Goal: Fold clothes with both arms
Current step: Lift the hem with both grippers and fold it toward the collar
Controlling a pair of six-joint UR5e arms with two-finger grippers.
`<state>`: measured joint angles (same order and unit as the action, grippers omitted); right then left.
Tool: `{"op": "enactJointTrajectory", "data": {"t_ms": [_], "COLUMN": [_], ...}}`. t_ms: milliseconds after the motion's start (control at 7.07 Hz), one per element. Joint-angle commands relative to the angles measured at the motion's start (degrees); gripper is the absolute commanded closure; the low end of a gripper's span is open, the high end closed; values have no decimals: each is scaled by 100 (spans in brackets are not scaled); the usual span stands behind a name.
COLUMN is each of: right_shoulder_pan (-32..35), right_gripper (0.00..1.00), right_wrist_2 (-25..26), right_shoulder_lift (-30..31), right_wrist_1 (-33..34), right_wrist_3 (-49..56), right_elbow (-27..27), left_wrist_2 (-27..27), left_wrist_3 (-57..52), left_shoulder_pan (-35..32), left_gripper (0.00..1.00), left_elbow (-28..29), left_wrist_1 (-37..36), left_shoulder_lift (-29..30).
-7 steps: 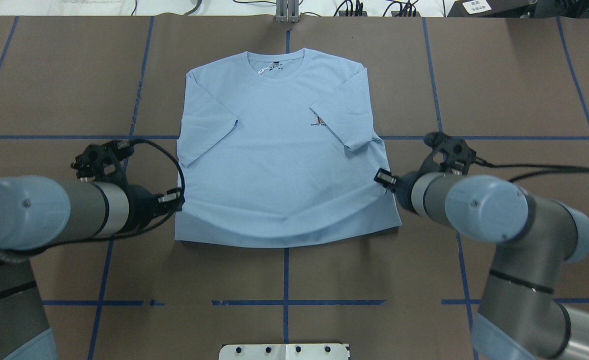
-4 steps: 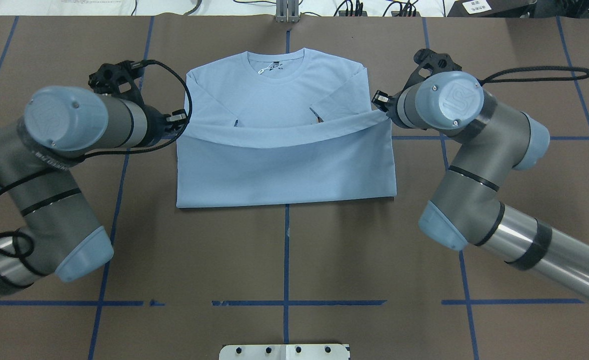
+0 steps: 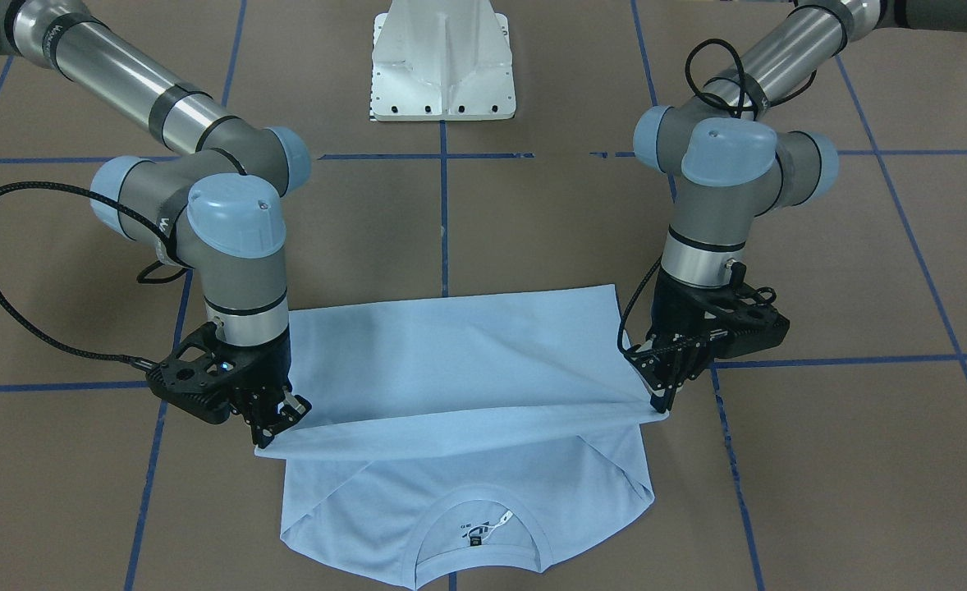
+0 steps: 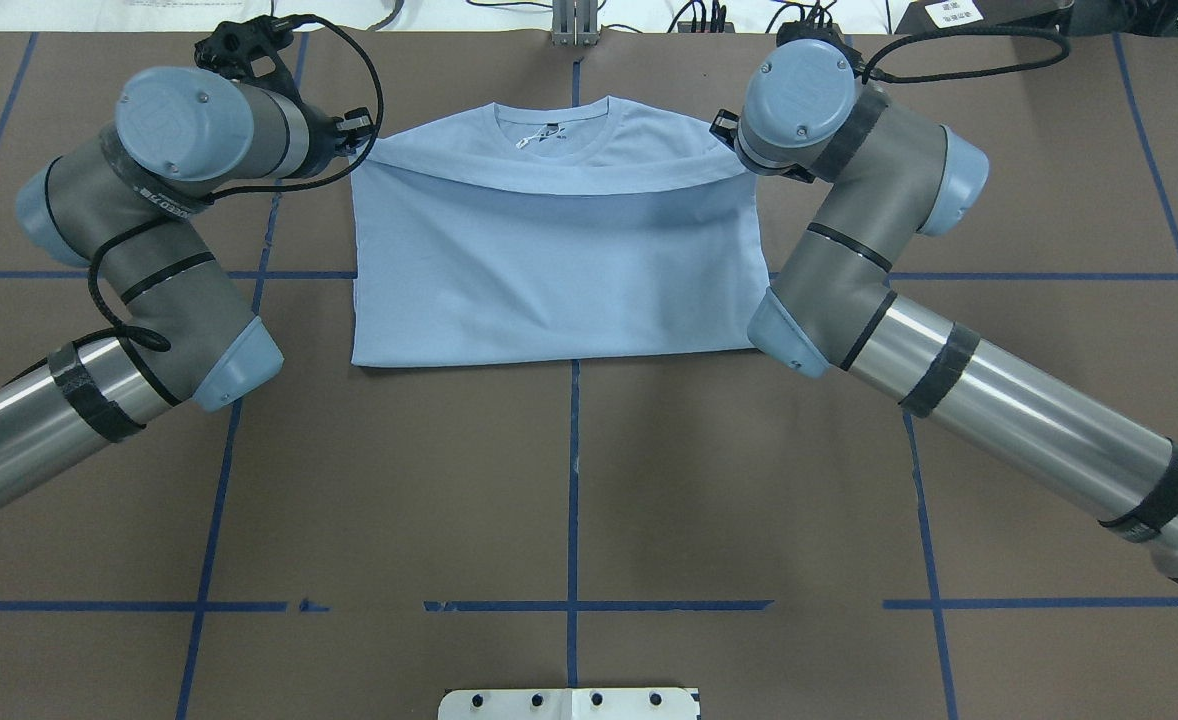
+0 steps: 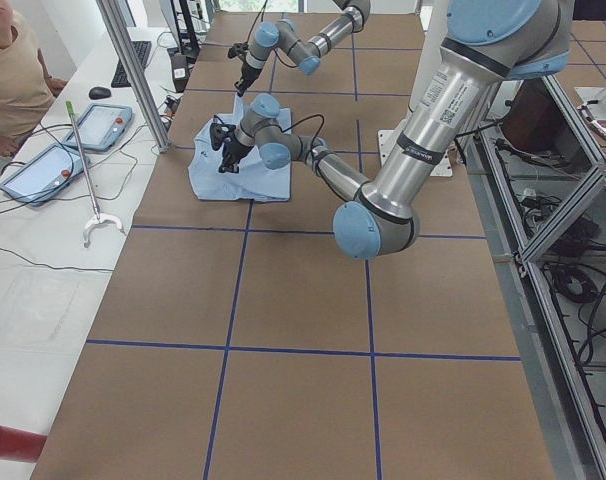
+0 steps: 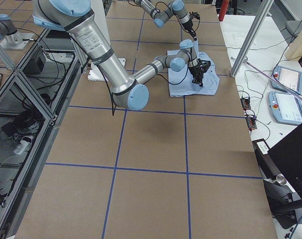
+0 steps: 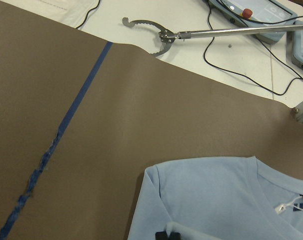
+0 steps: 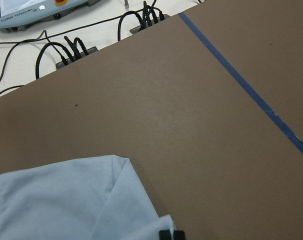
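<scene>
The light blue T-shirt [image 4: 549, 270] lies on the brown table, folded over on itself, its lower hem held up near the round collar [image 3: 483, 525] and white tag. My left gripper [image 3: 662, 400] is shut on one hem corner, on the right of the front-facing view. My right gripper [image 3: 274, 427] is shut on the other hem corner. Both point down, and the hem sags a little between them, just above the cloth below. The chest print is hidden under the fold. Each wrist view shows a shoulder of the shirt [image 7: 216, 200] [image 8: 56, 200] and a pinched bit of cloth at its bottom edge.
Blue tape lines cross the brown table cover. The white pedestal base [image 3: 442, 74] stands at the robot's side. Beyond the far edge are a grabber tool [image 7: 156, 37], a teach pendant [image 8: 31, 10] and cables [image 8: 136, 20]. A person [image 5: 8, 80] sits at the side bench.
Both grippers have carried the hem from the shirt's near edge up towards the collar. The fold now covers the sleeves and the chest print.
</scene>
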<state>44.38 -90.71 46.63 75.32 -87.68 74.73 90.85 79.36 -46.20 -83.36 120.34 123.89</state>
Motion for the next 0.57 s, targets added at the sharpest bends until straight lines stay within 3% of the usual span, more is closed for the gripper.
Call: {"op": "enactJointTrajectory", "data": {"t_ms": [0,424], "right_shoulder_pan": [27,62], "right_gripper": [100,100], "right_wrist_2": [45,45], "right_shoulder_lift": [-286,-347], "right_wrist_1": [-741,-808], "right_wrist_3": [5,40], "right_elbow": [-808,-1030], "left_wrist_2": [-172,-181], "left_wrist_3": [-8,-8], "left_shoulder_pan": [-12,-12], "left_gripper": [100,98], "left_elbow": [738,1399], "left_wrist_1": [470,1051], "left_shoulder_lift": [284,408]}}
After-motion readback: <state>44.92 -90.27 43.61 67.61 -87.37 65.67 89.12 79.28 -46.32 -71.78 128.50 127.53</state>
